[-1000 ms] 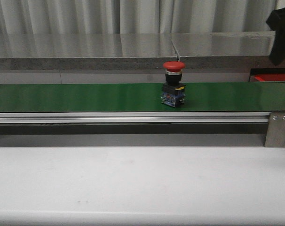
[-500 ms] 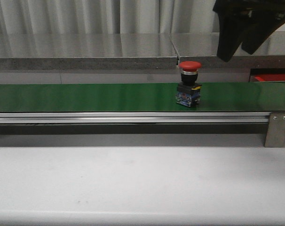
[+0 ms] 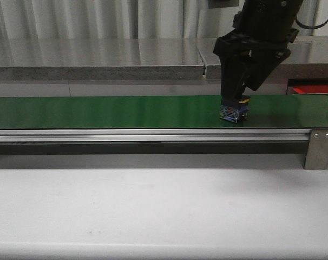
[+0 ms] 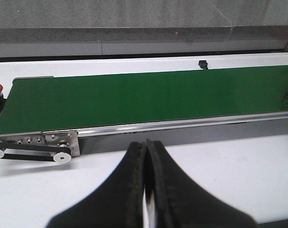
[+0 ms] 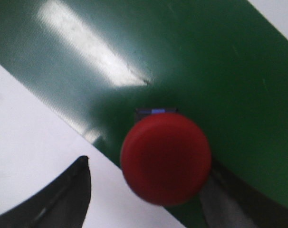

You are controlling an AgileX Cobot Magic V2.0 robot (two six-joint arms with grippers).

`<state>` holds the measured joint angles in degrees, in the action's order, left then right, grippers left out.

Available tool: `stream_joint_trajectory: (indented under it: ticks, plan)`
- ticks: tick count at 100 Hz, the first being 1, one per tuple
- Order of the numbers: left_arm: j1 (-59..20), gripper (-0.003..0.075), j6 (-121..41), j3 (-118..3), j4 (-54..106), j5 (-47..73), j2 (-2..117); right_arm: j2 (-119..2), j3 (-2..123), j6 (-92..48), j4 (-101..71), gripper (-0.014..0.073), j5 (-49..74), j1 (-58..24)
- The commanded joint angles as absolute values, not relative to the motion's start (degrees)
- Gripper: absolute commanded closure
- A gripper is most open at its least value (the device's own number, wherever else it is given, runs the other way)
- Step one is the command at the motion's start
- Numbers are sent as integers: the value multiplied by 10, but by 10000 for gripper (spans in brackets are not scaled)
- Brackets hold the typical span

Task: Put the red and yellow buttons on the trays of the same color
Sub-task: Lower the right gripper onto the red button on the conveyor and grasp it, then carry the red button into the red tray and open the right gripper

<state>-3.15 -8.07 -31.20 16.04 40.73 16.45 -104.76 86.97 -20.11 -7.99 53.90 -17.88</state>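
right gripper (image 3: 235, 97) apart around red button (image 5: 166, 158) on green belt (image 3: 99, 111), left gripper (image 4: 146, 190) together

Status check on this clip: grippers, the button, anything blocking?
Right gripper open, fingers either side of the red button on the green belt. Left gripper shut, empty, near side of the belt. No obstruction seen.
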Motion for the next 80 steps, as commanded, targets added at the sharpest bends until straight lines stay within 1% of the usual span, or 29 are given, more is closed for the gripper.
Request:
stream_joint_trajectory:
  ticks: [1,8,25,32,37,52,80]
  plan:
    - [-36,741,-76,-328,172,364,170,-1028,888,-208,-85,126,497,-178]
    - [-36,741,-76,-328,172,364,170,-1033,888,-208,-84,186,487,-177]
    - [-36,741,-76,-328,172,364,170,-1037,888,-207,-83,428,484,-176]
    - [-36,741,-76,-328,172,364,170,-1037,888,-207,-82,487,482,-176]
    - [-36,741,-76,-328,172,364,170,-1035,888,-206,-82,501,481,-174]
    - [-36,741,-76,-328,172,364,170,-1014,889,-203,-83,502,477,-150]
    - [-36,741,-76,-328,172,364,170,-992,890,-190,-87,502,443,-23]
